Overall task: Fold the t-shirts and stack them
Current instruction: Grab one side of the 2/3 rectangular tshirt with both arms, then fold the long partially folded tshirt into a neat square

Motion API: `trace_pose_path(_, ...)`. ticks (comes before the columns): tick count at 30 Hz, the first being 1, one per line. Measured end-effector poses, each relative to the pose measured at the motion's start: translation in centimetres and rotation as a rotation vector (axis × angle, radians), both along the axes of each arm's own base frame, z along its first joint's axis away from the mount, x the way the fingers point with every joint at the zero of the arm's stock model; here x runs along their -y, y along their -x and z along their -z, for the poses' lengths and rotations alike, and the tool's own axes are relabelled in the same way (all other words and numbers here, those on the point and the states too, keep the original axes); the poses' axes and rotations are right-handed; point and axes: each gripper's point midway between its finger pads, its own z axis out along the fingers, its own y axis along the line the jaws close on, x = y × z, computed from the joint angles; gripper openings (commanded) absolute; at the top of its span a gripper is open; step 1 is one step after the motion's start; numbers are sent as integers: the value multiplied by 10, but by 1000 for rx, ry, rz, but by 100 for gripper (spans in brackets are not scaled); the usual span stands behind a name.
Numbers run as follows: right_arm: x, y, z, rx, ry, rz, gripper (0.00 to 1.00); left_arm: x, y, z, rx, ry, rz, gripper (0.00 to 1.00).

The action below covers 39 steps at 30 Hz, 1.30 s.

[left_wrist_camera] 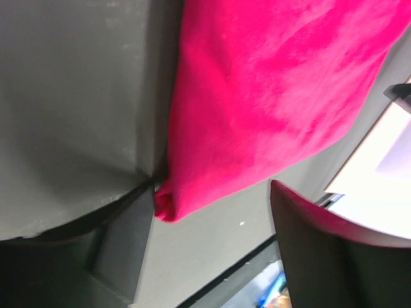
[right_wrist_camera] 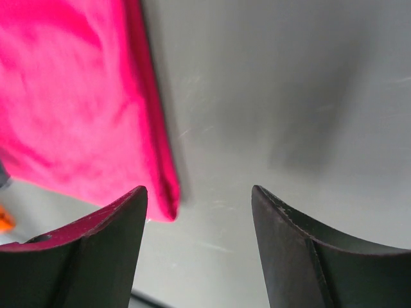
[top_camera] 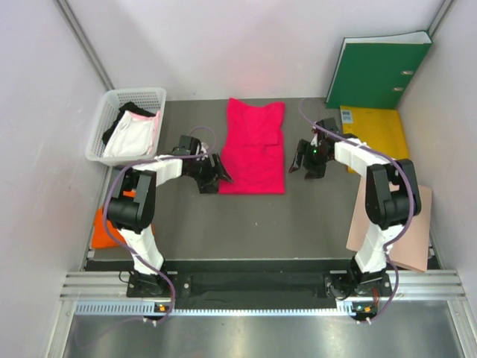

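Item, 8 o'clock, near edge of the surface point(top_camera: 320, 216): orange t-shirt point(top_camera: 101, 231), folded small, partly hidden behind the left arm; likely the base of the stack. Item, 4 o'clock: tan paper sheet point(top_camera: 406, 239), flat under the right arm, no part of the job. Item, centre-left: left hand point(left_wrist_camera: 214, 189), fingers spread wide and holding nothing, one finger just beside the near-left corner of the cloth. Item, centre-right: right hand point(right_wrist_camera: 199, 190), likewise parted and empty, the near-right corner of the cloth lying just beside its inner finger. Item, centre: magenta t-shirt point(top_camera: 256, 149), flat, already narrowed to a long strip running 6 to 12 o'clock. Step in hand, by judgement: pinch both near corners and carry the hem toward 12 o'clock. To do it well, take every layer at each corner, lift both sides evenly, and lay the edges square so no crease is trapped. Item, 10 o'clock: basket point(top_camera: 141, 93) holding a whitish-pink garment point(top_camera: 134, 138) over a black garment point(top_camera: 127, 110). Item, 2 o'clock: yellow folder point(top_camera: 376, 128). Item, 1 o'clock: green binder point(top_camera: 376, 71), leaning on the wall. Obstructions: none lie on the fold path; the left arm's elbow hangs over the orange t-shirt.
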Motion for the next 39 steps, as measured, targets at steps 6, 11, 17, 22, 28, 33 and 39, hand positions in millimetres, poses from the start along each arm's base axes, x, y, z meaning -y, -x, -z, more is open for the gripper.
trace_pose_path(6,-35,28,26,-176,-147,-40,64,9,0,10,-23,13,5,26)
trace_pose_path(11,-55,42,28,-254,-230,-72,46,9,-1,20,-44,8,0,0)
trace_pose_path(17,-78,62,38,-340,-287,-130,0,10,-2,19,-51,11,-2,0)
trace_pose_path(22,-85,70,38,-354,-293,-161,0,10,-1,19,-58,11,-4,0)
trace_pose_path(28,-77,90,39,-381,-271,-193,0,14,15,18,-64,-20,30,0)
trace_pose_path(33,-69,122,20,-406,-242,-243,0,30,69,9,-105,-69,129,0)
trace_pose_path(39,-71,149,-24,-356,-237,-326,0,37,119,-29,-106,-82,207,0)
